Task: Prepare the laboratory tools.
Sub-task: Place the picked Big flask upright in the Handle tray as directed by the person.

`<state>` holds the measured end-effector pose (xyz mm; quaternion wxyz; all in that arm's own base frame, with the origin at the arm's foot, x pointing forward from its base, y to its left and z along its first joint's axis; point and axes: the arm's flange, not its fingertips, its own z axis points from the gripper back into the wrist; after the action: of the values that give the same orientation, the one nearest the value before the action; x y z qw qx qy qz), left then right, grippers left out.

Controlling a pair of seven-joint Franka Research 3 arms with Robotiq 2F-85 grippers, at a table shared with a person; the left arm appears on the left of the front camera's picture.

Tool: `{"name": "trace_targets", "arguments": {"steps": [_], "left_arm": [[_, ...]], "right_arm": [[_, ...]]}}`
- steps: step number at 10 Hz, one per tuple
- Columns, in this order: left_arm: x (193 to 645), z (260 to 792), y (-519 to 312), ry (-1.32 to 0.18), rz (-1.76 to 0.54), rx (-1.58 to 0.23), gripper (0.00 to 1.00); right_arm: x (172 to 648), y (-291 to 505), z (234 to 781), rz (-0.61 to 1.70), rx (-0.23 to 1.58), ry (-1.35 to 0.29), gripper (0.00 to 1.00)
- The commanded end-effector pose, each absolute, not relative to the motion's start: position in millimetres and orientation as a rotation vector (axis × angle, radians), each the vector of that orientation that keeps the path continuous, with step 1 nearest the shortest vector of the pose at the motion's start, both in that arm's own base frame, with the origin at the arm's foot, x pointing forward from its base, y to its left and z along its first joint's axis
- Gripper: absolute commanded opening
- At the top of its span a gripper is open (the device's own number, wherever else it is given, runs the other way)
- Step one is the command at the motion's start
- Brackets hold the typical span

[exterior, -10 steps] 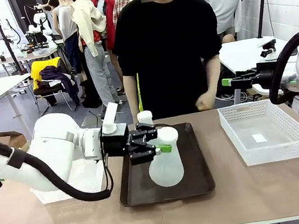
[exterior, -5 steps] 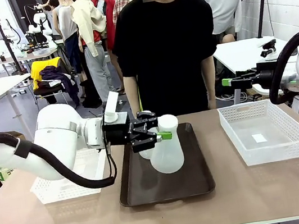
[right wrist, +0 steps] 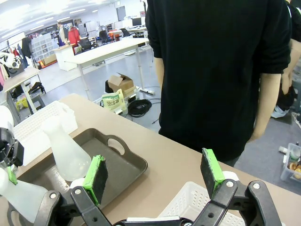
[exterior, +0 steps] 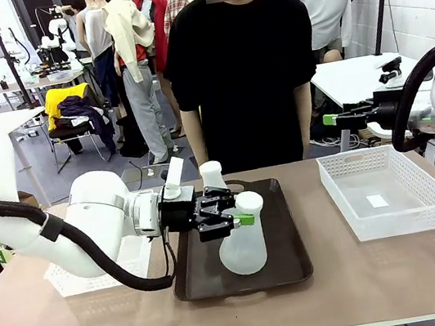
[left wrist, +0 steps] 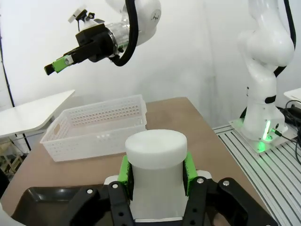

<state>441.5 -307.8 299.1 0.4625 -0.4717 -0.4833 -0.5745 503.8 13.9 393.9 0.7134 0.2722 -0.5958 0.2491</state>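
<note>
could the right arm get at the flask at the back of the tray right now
Probably yes: the right gripper hangs open, and the rear flask stands free on the tray, though the left gripper holds the near flask close by.

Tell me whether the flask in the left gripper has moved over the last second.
Yes. The flask held by the left gripper came down a little and shifted slightly over the dark tray.
</note>
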Motion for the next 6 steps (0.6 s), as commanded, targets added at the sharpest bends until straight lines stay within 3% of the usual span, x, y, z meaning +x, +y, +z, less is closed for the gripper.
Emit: {"name": "trace_targets", "arguments": {"steps": [1, 2, 6], "left_arm": [[439, 271, -310, -1.215, -1.400, -1.110, 0.00], [438, 272, -309, -1.210, -1.394, -1.112, 0.00], [439, 283, -301, -1.176, -1.382, -1.110, 0.78]], "right_arm": [[504, 14, 394, 0.563, 0.599, -1.313, 1.00], [504, 14, 394, 0.563, 0.599, -1.313, 1.00], [504, 14, 394, 0.563, 0.599, -1.313, 1.00]]}}
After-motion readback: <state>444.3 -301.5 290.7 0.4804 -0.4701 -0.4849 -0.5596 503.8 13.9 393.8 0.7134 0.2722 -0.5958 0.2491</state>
